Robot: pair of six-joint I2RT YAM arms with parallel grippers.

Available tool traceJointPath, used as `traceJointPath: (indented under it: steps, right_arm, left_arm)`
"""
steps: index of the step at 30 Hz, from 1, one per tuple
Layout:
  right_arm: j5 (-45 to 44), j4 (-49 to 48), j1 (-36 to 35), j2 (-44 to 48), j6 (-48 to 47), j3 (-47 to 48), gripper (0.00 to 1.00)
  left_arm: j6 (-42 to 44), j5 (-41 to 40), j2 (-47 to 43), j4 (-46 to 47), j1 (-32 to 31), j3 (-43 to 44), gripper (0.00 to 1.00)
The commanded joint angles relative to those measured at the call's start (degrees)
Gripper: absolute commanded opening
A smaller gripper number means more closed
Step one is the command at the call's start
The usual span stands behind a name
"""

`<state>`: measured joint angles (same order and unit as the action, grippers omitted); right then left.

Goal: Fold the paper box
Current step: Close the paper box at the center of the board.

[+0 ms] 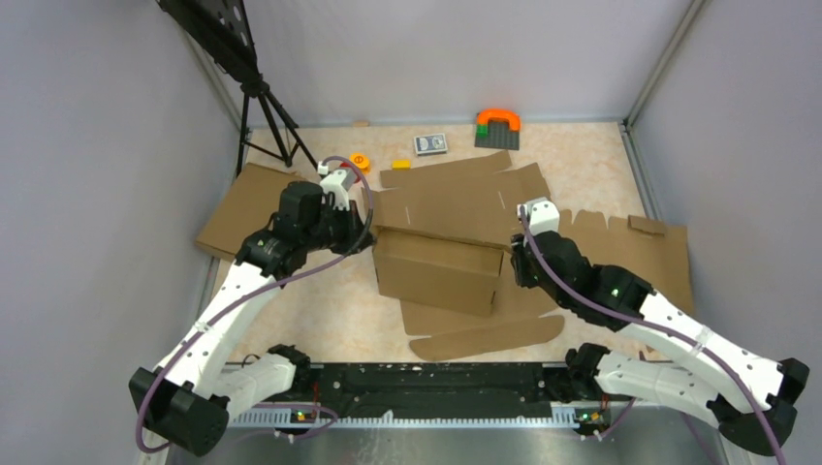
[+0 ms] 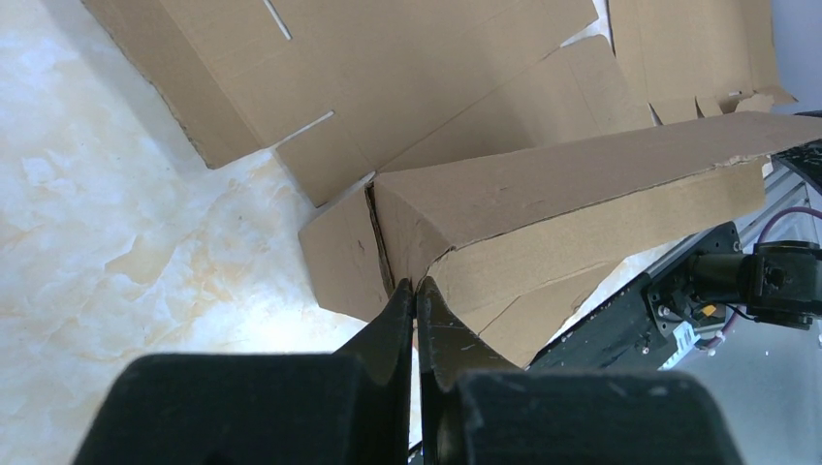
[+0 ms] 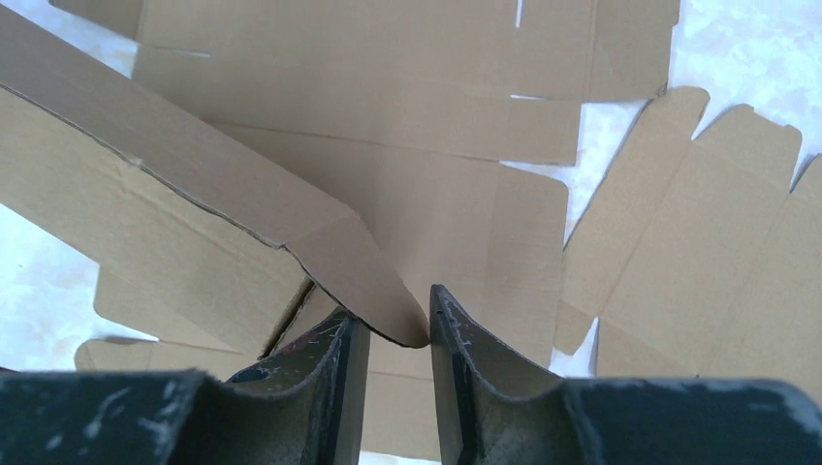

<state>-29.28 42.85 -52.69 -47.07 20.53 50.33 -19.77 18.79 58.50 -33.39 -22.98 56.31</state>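
The paper box (image 1: 456,199) lies mid-table as a brown creased sheet, with one long wall folded up into a hollow ridge (image 1: 436,266). My left gripper (image 1: 366,237) is at the ridge's left end. In the left wrist view it (image 2: 417,284) is shut, its tips pressed against the ridge's corner (image 2: 407,223), with no cardboard seen between them. My right gripper (image 1: 512,260) is at the ridge's right end. It (image 3: 395,305) stands partly open, and a rounded flap tip (image 3: 373,291) of the box pokes between the fingers, touching the right finger (image 3: 456,339).
A plain cardboard sheet (image 1: 242,208) lies at the left and a tabbed one (image 1: 645,247) at the right. A tripod (image 1: 271,111) stands back left. A card deck (image 1: 430,144), an orange-and-green block (image 1: 497,126) and small orange bits (image 1: 360,160) sit at the back. A black rail (image 1: 426,383) runs along the near edge.
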Motion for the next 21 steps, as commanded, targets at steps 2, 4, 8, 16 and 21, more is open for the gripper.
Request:
traceJointPath:
  steps: [2,4,8,16,21]
  right_arm:
    - [0.1,-5.7,0.4,2.3,-2.1,0.9,0.29]
    - [1.6,-6.4,0.3,2.0,-3.6,1.2,0.31]
    - [4.2,-6.7,0.4,0.6,-5.4,1.7,0.27]
    - [5.0,-4.1,0.4,-1.1,-1.3,5.2,0.09]
    - [5.8,0.4,0.4,-5.5,2.8,10.0,0.05]
  left_arm:
    - [0.1,-0.1,-0.7,0.1,-0.1,3.1,0.0]
    - [0.2,-0.1,-0.5,-0.4,-0.1,3.6,0.0]
    - [0.3,0.1,0.0,-0.9,-0.1,4.3,0.0]
    - [0.2,0.7,1.4,-1.8,-0.1,6.3,0.0]
    - [0.2,0.7,2.5,-2.6,-0.1,6.9,0.0]
